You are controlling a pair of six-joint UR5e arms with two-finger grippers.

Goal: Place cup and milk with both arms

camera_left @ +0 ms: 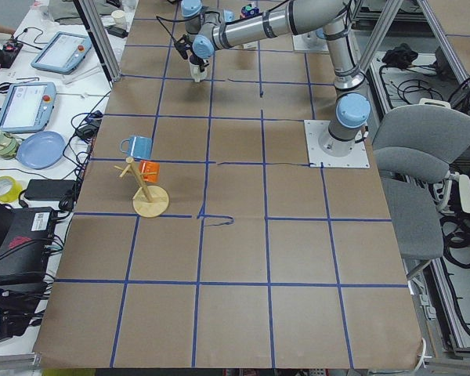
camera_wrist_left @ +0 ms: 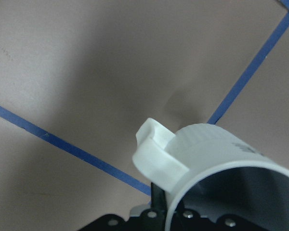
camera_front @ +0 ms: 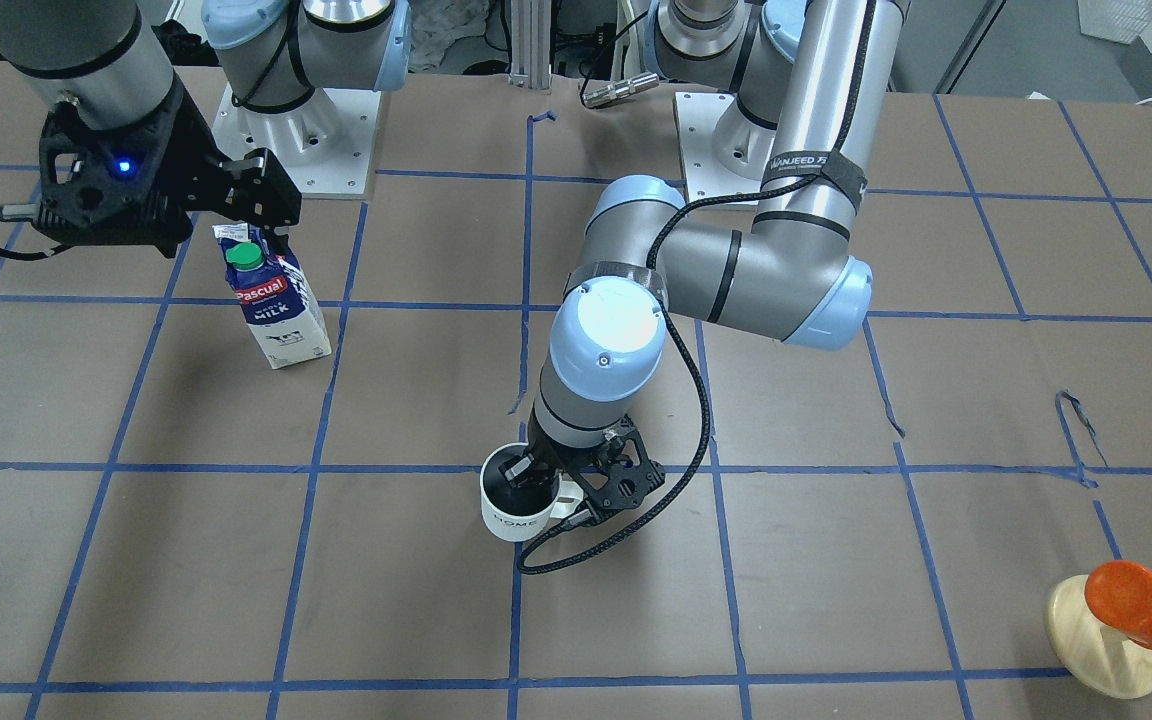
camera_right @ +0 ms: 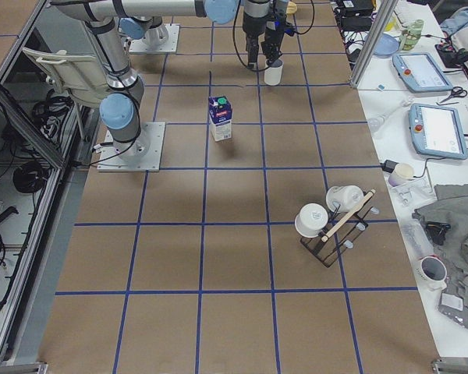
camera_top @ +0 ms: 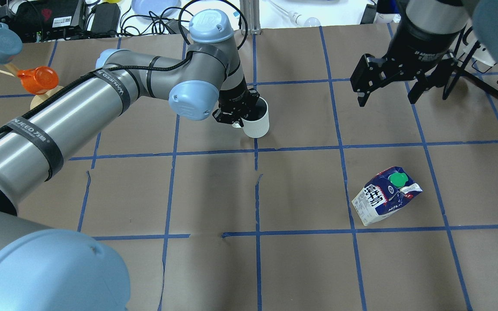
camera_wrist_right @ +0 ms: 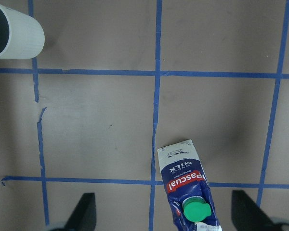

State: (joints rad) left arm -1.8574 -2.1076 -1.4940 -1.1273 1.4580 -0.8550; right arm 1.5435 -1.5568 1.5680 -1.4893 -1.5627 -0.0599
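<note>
The white cup (camera_front: 514,505) with "HOME" on it is at the table's middle, and also shows in the overhead view (camera_top: 257,123). My left gripper (camera_front: 548,488) is shut on its rim next to the handle (camera_wrist_left: 156,154), one finger inside and one outside. I cannot tell whether the cup touches the table. The milk (camera_front: 279,300) stands upright on the table by itself (camera_top: 385,196). My right gripper (camera_top: 386,98) is open and empty, raised above and apart from the carton. The right wrist view shows the milk (camera_wrist_right: 187,185) between the spread fingers (camera_wrist_right: 85,211).
An orange cup on a pale wooden stand (camera_front: 1131,610) is near the table's front edge on my left, with a blue cup (camera_top: 0,41) beside it. A rack with white mugs (camera_right: 331,218) stands far on my right. The arm bases (camera_front: 291,135) are at the rear.
</note>
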